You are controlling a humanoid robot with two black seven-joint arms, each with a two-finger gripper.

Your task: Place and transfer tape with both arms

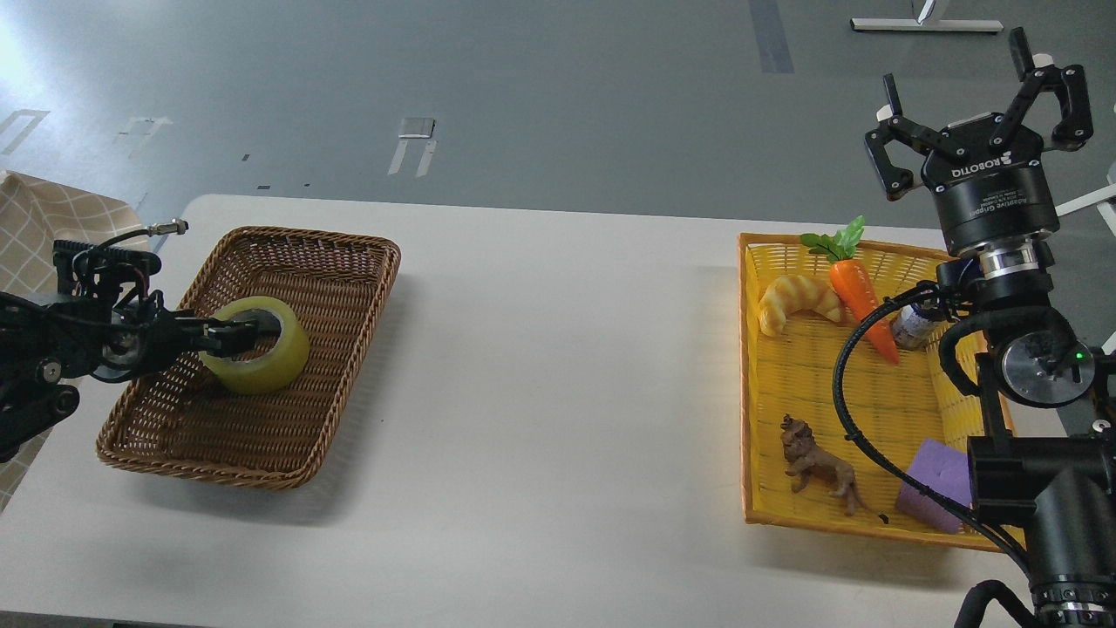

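left claw (234, 336) clamped on tape (261, 347); right claw (981, 100) spread wide, empty

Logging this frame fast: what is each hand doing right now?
Left hand: closed on the tape roll, over the brown wicker basket.
Right hand: open, raised, holding nothing.

left pincer (240, 336) fingertips dark against the tape (259, 344), grip can't be resolved; small bottle (913, 325) mostly hidden behind right arm cable; purple foam cube (937, 485) partly covered by the arm; counter (558, 366) cut off at bottom edge
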